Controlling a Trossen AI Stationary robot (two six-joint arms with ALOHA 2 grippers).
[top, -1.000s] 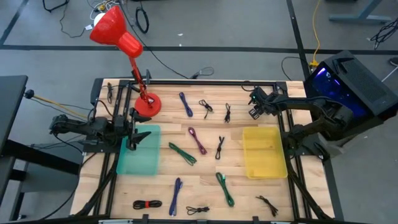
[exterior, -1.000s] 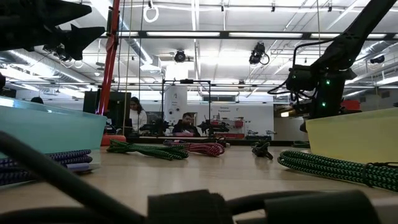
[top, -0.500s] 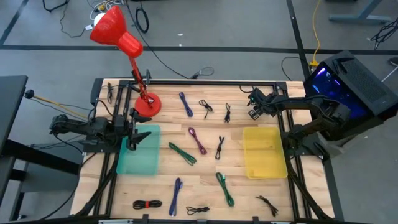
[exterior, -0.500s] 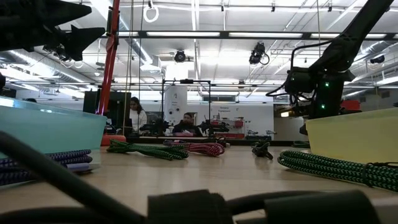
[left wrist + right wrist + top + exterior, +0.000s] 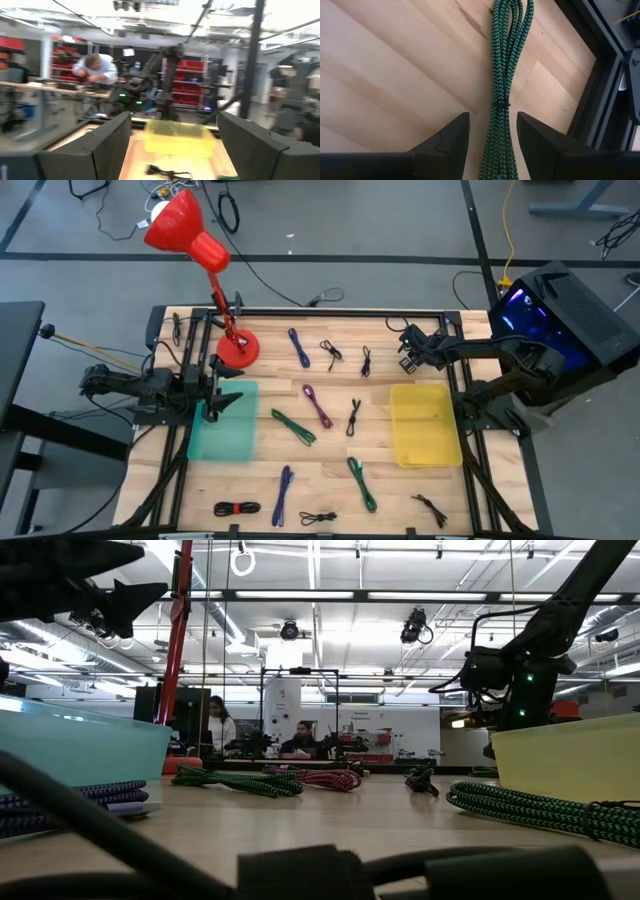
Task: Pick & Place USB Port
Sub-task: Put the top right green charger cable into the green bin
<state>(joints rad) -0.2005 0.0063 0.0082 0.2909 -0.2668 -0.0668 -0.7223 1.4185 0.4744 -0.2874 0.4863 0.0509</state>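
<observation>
High view: the wooden tabletop fills the middle of the frame. The left claw sits at the left, over the upper edge of the teal bin, its fingers spread and holding nothing. The right claw is at the upper right of the tabletop, just above the yellow bin; the cable under it cannot be made out here. Bundled cables lie scattered between the bins: a blue one near the top, a magenta one in the middle, a green one just left of it, and another green one lower down. A red lamp stands at the upper left.

Low view: the right claw hangs at the right of the frame, behind the yellow bin. A green braided cable lies in front of that bin. The teal bin is at the left. People sit at benches in the room behind.

Left wrist view: the two dark fingers stand wide apart, with the yellow bin far off between them.

Right wrist view: the right claw is spread on either side of a green braided cable lying on the wood, fingers not pinching it.
</observation>
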